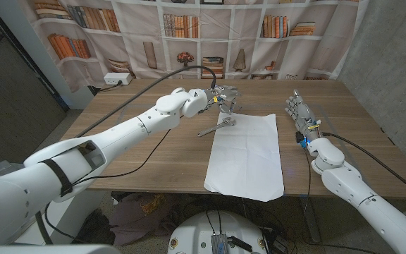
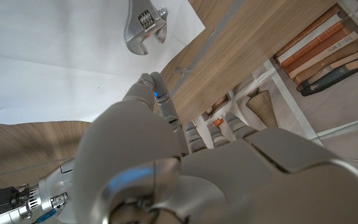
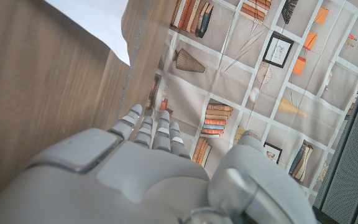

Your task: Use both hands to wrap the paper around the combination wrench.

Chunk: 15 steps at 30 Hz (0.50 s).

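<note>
showing the opening step of the wrap, before any fold is made. we see the sheet of paper [image 1: 246,155] spread on the wooden worktop [image 1: 154,152], its long side running away from the robot, with no edge lifted. the wrench [image 1: 218,128] lies across the paper's far left corner: its jaw end rests on the sheet, its handle reaches out over the bare wood. in the left wrist view the jaw end of the wrench [image 2: 143,26] sits on the white sheet close to the corner.

the left hand [image 1: 223,98] hovers just behind and above the wrench, fingers bent downward; we read it as grasping nothing, though the fingertips are too small to judge for contact. the right hand [image 1: 299,113] stands just beside the paper's right edge, fingers straight and together, released and apart from the sheet.

we judge that the step in hand is positioning the wrench on the paper. the next move calls for the left hand to steady the wrench, or draw it fully onto the sheet, while the right hand slips under a near edge and folds it over. the thin sheet may slide on the wood instead of lifting.
</note>
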Motion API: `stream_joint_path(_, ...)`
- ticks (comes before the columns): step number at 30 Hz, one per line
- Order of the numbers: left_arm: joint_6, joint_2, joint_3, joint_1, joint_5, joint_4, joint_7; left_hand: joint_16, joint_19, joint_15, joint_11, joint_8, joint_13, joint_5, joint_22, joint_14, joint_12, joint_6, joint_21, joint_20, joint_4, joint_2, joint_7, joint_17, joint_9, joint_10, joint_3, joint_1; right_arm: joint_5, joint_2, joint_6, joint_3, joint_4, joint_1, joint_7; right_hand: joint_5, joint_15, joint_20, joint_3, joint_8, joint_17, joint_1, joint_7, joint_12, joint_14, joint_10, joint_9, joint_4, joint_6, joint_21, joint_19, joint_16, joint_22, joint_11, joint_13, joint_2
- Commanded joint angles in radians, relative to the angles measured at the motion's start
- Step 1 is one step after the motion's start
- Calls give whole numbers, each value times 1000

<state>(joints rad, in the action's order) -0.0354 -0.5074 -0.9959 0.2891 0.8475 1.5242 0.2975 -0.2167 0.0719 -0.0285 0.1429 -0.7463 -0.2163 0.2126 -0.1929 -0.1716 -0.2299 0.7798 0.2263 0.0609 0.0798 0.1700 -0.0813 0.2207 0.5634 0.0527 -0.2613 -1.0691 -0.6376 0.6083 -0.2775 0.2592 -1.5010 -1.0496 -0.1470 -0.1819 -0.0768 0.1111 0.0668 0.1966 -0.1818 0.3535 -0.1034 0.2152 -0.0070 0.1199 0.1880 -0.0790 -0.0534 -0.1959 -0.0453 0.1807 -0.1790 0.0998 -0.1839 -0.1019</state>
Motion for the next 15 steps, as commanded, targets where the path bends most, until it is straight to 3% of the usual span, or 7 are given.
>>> stream_joint_path(1,-42,-38,29,37,-3,61,-14,2,2,-3,4,-3,-2,0,-2,-31,1,0,3,1,-1,-5,-5,2,2,6,-11,-1,-4,7,5,-4,-10,-4,3,2,-5,3,0,0,-3,-8,1,-3,-5,-5,2,-5,0,2,2,5,-2,-3,-3,-2)
stream_joint_path(8,-70,-61,73,94,-40,92,-66,-1,-13,-8,8,5,-3,-4,-2,-20,1,-11,9,-5,1,-9,-32,2,-17,11,-17,-2,-7,8,11,0,-5,3,13,2,-6,4,0,0,-3,-9,2,-4,-4,-5,2,-5,0,2,2,6,-2,-3,-3,-2)
stream_joint_path(15,-82,-74,104,127,-88,107,-92,0,-13,-5,-7,54,-5,-12,-2,-17,10,-122,9,-1,-1,-12,-52,3,-46,-13,-21,7,-8,4,13,10,10,17,29,2,-7,4,0,-1,-3,-11,2,-4,-4,-6,2,-5,2,1,1,6,-2,-5,-3,-2)
